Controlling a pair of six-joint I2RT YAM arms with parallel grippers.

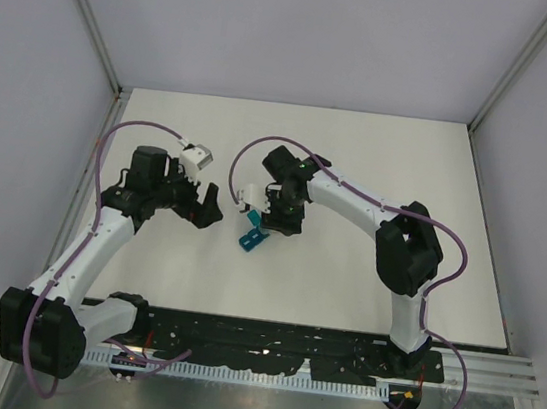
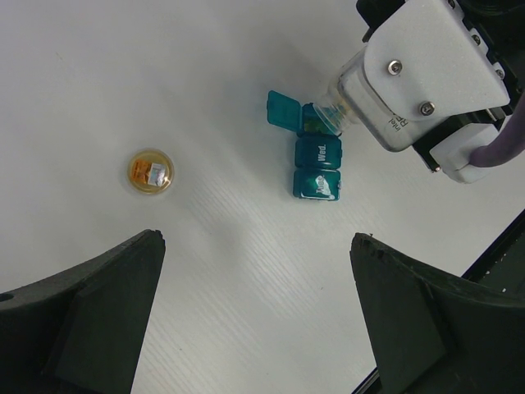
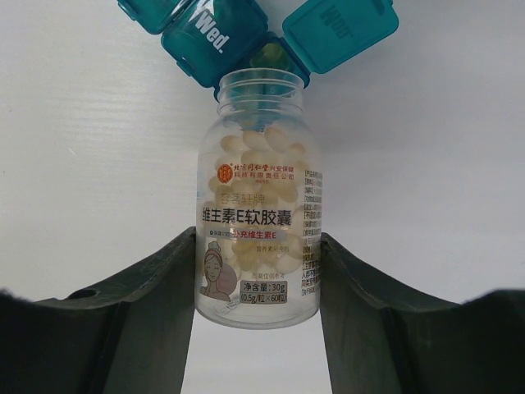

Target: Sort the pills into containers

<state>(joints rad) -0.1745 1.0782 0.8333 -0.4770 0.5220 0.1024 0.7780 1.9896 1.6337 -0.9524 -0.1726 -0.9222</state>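
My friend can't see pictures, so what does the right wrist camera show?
The right end effector grips a clear bottle of pale pills, its open mouth at the open compartment of a teal pill box on a white table.

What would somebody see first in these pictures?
First, the clear bottle packed with pale pills, held in the right gripper with its open mouth at the teal containers, whose end lid is flipped open. Apart from them, a round tan cap lies on the white table in front of the wide-open left gripper.
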